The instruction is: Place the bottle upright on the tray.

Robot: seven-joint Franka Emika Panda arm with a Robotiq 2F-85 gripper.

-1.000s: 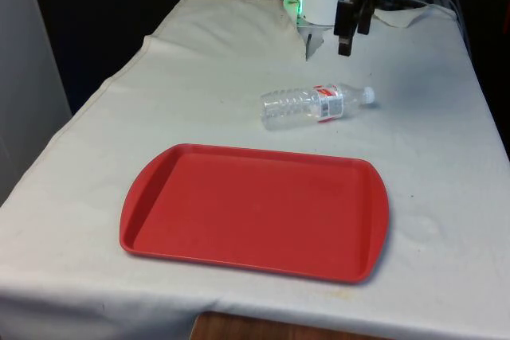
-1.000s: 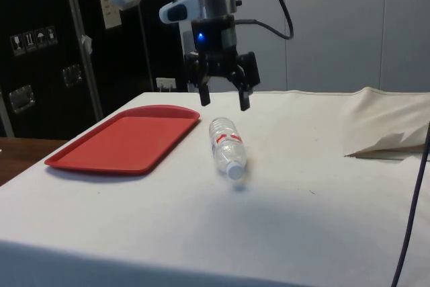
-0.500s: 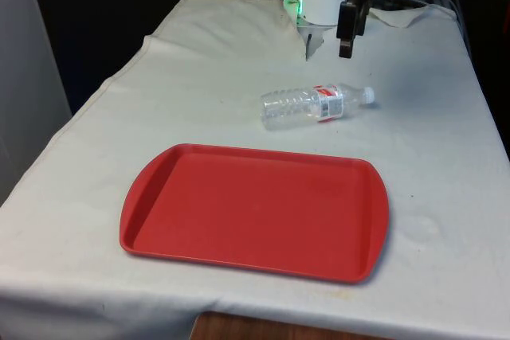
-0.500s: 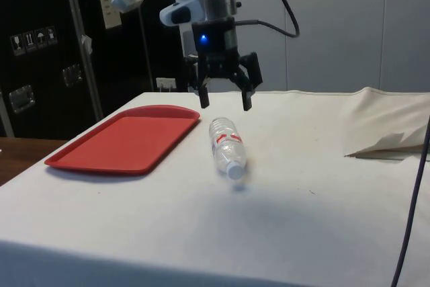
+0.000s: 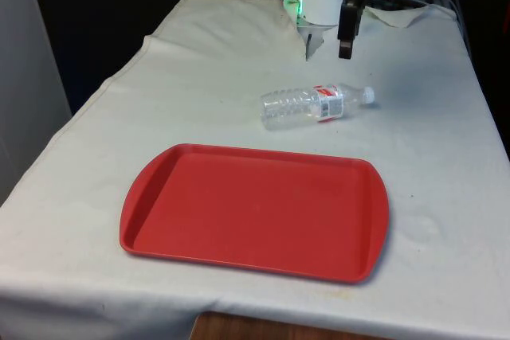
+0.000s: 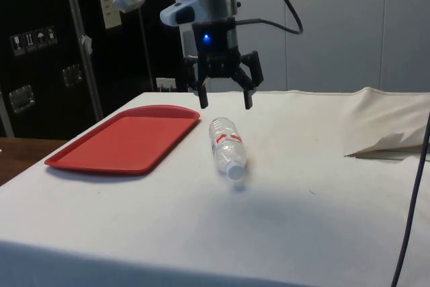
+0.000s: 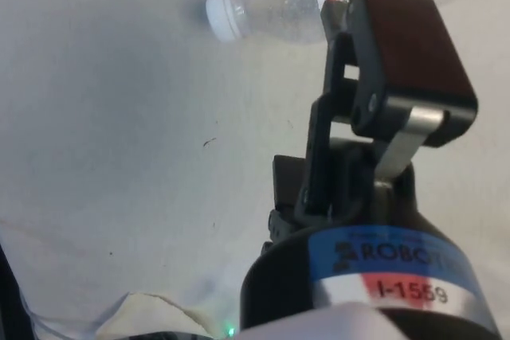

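In the front view you have the bottle [image 5: 317,104] lying on its side just above the middle of the frame, on the white cloth [image 5: 199,85]. It is clear ribbed plastic with a white cap pointing to the front view's right and a white label with red marks; the print may be lettering, but you cannot read it from here. Below it, a small gap away, sits the tray [image 5: 255,211], a red rounded rectangle with a raised rim and smooth matte surface, filling the lower centre. The gripper [image 5: 345,52] hangs at the top centre, black, above and beyond the bottle.

In the side view the gripper [image 6: 225,105] sits in the upper centre with its two fingers spread wide, holding nothing, poised over the bottle [image 6: 227,147] without touching it. The bottle lies mid-frame, cap towards the camera, just beside the tray [image 6: 127,138] at the left.

In the wrist view you see the bottle's white ridged cap [image 7: 224,15] and a red-and-white strip of label at the upper edge, against wrinkled cloth. A band on the gripper body reads "ROBOT" and "I-1559".
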